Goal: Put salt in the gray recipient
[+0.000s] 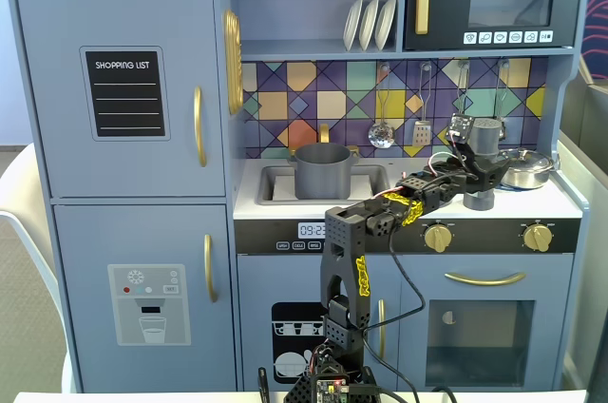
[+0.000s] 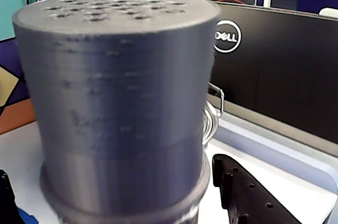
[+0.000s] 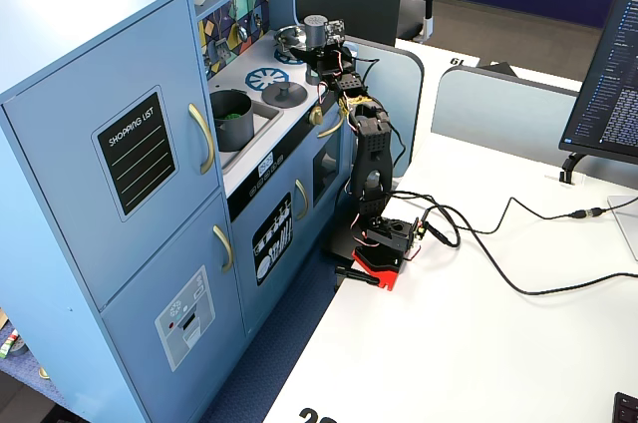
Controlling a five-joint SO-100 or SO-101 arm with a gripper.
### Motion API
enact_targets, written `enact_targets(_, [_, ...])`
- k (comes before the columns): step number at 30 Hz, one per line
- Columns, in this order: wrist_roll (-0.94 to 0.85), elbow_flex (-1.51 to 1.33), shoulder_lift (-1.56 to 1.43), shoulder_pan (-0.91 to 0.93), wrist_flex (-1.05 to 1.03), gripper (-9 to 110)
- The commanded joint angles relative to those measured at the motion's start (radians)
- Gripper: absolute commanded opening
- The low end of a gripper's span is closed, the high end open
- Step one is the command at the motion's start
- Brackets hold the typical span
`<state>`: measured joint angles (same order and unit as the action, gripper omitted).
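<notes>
In the wrist view the gray salt shaker [image 2: 119, 108] fills most of the frame, its base cut off by the bottom edge and its surface slightly blurred. Two dark fingers [image 2: 248, 195] of the gripper [image 1: 482, 173] show there, cropped at the bottom. In a fixed view the shaker [image 1: 484, 136] partly hides the steel pan [image 1: 525, 167] behind it. In the other, the shaker [image 3: 317, 28] is too small to show any grip.

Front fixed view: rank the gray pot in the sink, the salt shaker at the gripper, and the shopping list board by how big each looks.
1. shopping list board, clearly largest.
2. gray pot in the sink.
3. salt shaker, smallest; the gripper covers its middle, so its full outline is partly hidden.
</notes>
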<state>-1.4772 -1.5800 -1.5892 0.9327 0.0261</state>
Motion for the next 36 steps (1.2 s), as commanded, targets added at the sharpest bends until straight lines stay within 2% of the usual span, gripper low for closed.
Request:
enact_targets(1, [-0.028, 0.137, 0.028, -0.018, 0.028, 52])
enact_targets(6, [-0.026, 0.192, 0.08, -0.031, 0.018, 45])
enact_targets(8, [-0.048, 0.206, 0.089, -0.035, -0.005, 37])
enact_targets(9, [-0.057, 0.209, 0.091, -0.04, -0.005, 31])
enact_targets(12, [-0.078, 0.224, 0.087, -0.061, -0.003, 0])
enact_targets(20, [0.091, 0.253, -0.031, -0.103, -0.021, 0])
enact_targets(26, [0.451, 0.29, -0.239, -0.213, -0.341, 0])
enact_targets(36, [1.235, 0.281, -0.437, -0.525, -0.667, 0])
